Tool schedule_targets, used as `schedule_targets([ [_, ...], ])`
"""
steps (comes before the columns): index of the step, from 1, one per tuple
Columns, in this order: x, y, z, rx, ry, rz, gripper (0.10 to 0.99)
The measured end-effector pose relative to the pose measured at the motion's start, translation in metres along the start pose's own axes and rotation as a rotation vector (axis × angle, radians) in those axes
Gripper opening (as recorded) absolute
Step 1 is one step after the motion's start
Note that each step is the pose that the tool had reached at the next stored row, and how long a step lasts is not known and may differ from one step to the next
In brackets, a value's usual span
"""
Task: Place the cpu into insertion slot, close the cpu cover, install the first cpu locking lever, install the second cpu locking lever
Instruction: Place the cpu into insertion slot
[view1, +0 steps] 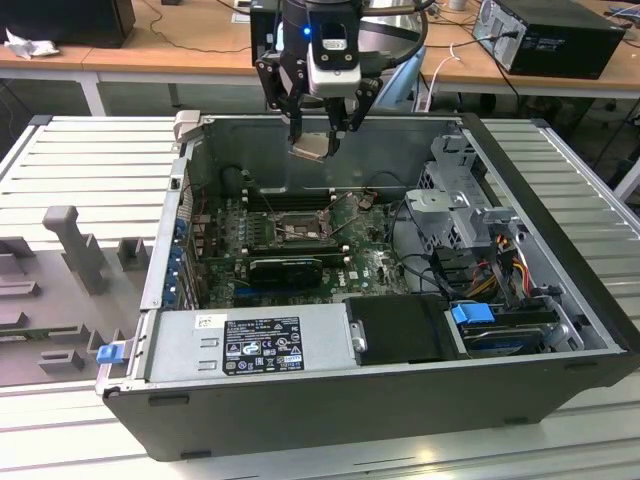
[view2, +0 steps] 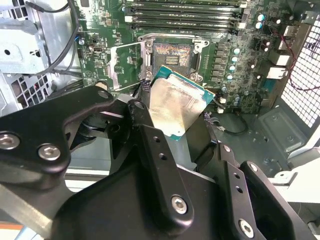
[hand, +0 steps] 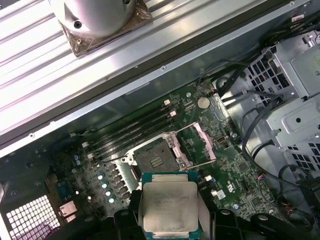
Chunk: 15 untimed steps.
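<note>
The jaws are pinching the cpu (view1: 312, 148) and holding it up in the air over the open computer case (view1: 400, 400). Down below, the insertion slot (hand: 154, 159) is sitting bare and the cpu cover (hand: 206, 142) is lying open. No step past the pick-up is done yet.

Bright, even overhead room light is spread across the slatted desk (view1: 90, 160) in the exterior view, while the inside of the open computer case (view1: 350, 405) is left in softer shade. In the second wrist view a white glare is thrown off the cpu (view2: 175, 107); in the first wrist view a sheen is caught on the desk slats.
</note>
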<state>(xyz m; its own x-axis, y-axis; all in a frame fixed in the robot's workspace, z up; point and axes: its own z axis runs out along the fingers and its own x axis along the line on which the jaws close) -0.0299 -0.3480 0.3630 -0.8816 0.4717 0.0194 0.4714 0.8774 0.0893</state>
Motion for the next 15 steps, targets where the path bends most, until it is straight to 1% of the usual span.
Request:
schedule_targets([
  [15,0.0000,0.0000,0.0002,-0.001,-0.0041,0.045,0.529],
])
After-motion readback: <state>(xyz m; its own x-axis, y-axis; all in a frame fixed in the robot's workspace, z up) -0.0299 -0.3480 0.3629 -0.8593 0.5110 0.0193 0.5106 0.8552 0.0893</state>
